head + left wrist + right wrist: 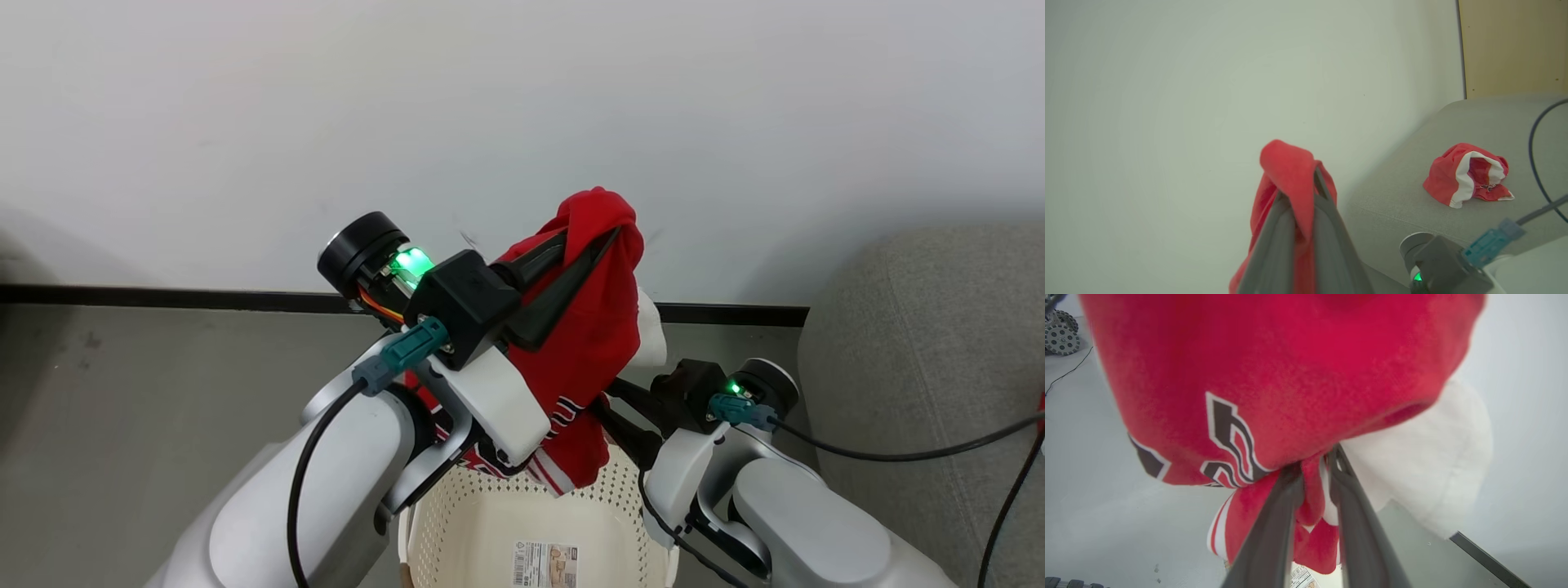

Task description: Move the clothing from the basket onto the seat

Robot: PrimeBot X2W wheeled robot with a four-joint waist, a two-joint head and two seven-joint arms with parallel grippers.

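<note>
Nearest, left gripper (602, 243) is clamping bright red white-striped fabric garment (588, 351), hanging over cream perforated plastic basket (457, 523); right gripper (1314, 467) is pinching its lower fold.

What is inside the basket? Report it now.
Bare perforated wall of the basket and a barcode label show. The red jersey hanging from the left gripper covers the far part, so leftover clothing cannot be ruled out.
</note>
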